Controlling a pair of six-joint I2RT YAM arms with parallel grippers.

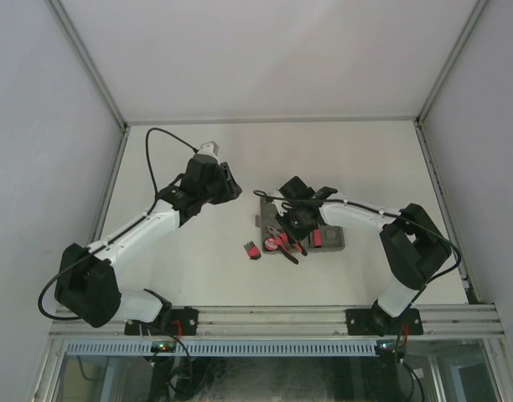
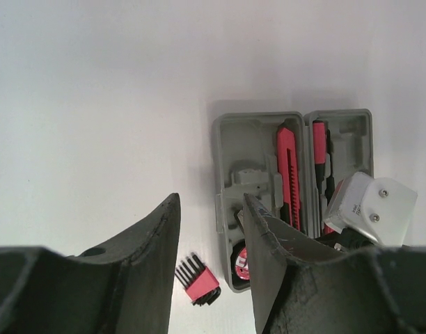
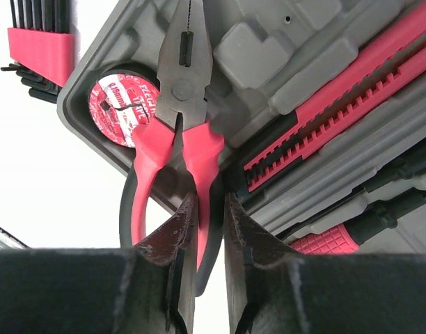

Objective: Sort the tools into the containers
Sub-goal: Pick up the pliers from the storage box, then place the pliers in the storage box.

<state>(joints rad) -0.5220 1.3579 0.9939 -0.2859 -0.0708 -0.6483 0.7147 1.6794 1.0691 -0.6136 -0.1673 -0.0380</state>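
Observation:
The grey tool case [image 1: 334, 243] lies open right of centre. Red-handled pliers [image 3: 182, 90] lie across its corner, nose over a recess and handles sticking out past the rim. My right gripper [image 3: 209, 205] is shut on one pliers handle. A small black ring with a red label [image 3: 119, 104] sits under the pliers. A long red-black tool [image 3: 338, 104] and a thin red-handled screwdriver [image 2: 319, 149] lie in recesses. The red-black hex key set [image 2: 199, 282] lies on the table beside the case. My left gripper [image 2: 209, 209] is open and empty, above the table left of the case [image 2: 244, 146].
The white table is walled at the back and both sides. The hex key set [image 1: 251, 249] lies just left of the case's near corner. The right arm's white wrist [image 2: 369, 205] hangs over the case's right half.

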